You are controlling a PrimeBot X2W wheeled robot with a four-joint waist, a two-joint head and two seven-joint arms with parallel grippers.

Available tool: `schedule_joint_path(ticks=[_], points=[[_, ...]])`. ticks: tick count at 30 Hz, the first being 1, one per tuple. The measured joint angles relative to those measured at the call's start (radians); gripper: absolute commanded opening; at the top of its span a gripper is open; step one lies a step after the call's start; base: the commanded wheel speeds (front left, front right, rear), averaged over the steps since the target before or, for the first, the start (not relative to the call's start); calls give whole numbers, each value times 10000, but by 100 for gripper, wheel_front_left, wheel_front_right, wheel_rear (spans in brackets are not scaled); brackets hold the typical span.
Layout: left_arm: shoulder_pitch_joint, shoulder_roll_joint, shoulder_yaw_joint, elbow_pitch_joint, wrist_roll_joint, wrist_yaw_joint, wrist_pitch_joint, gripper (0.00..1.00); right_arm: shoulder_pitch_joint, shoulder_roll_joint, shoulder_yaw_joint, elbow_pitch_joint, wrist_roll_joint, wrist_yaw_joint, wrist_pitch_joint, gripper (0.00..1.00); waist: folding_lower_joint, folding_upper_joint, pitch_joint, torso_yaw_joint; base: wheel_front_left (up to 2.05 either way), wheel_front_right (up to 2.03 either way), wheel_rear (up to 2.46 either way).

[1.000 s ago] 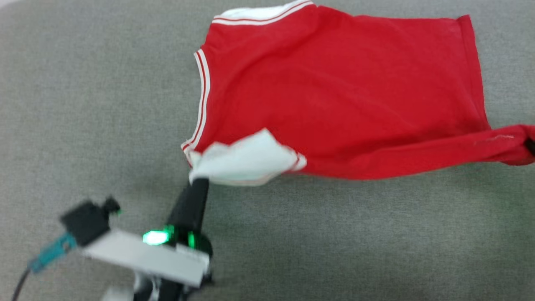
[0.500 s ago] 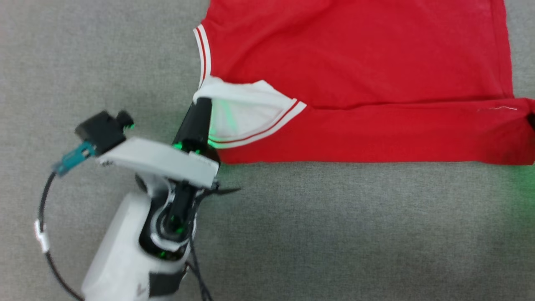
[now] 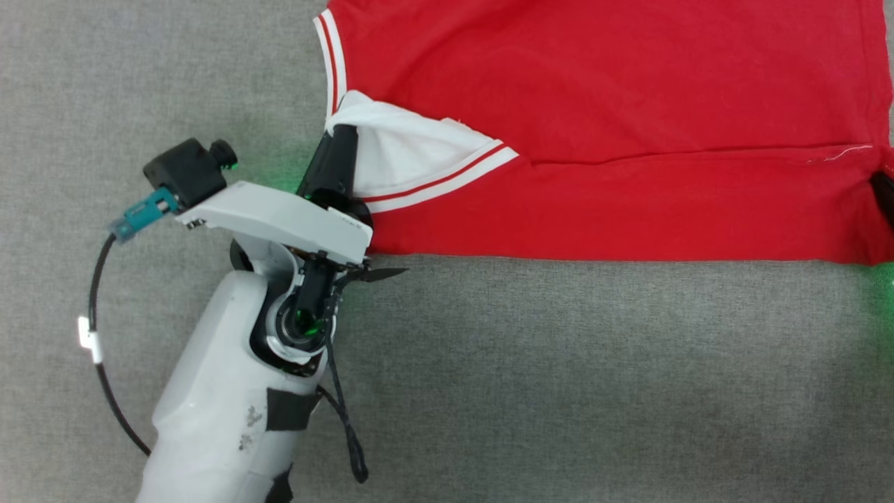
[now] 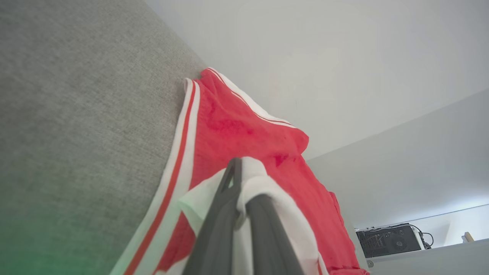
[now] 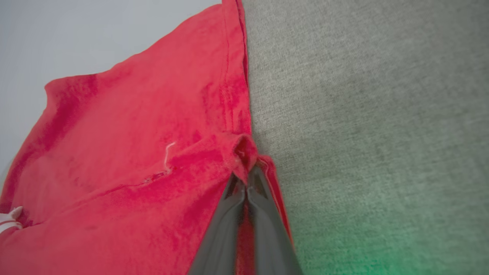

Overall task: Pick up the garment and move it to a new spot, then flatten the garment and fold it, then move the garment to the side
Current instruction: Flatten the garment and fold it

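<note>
The garment, red with white sleeves and striped trim, lies on grey cloth, its near part folded over onto the body. My left gripper is shut on the white sleeve at the fold's left end. From the left wrist, white cloth drapes over the closed fingers of my left gripper, with the striped neckline to their left. My right gripper is shut on the red hem corner. A dark finger of it shows at the head view's right edge.
Grey fabric surface stretches bare in front of the garment. A pale wall stands behind the surface, and a shelf with a black device is off to the side. My white left forearm crosses the lower left.
Both grippers have carried the near edge of the garment farther over its body and lowered it, so the fold now lies flatter. The head camera has also tipped.
</note>
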Motion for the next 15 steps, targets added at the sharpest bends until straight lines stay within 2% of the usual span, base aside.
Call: schedule_joint_path(ticks=[15], points=[[-213, -12, -140, 790, -82, -134, 295, 0, -170, -221, 426, 594, 128, 0, -437, 0, 0, 0, 81, -28, 0, 0, 0]])
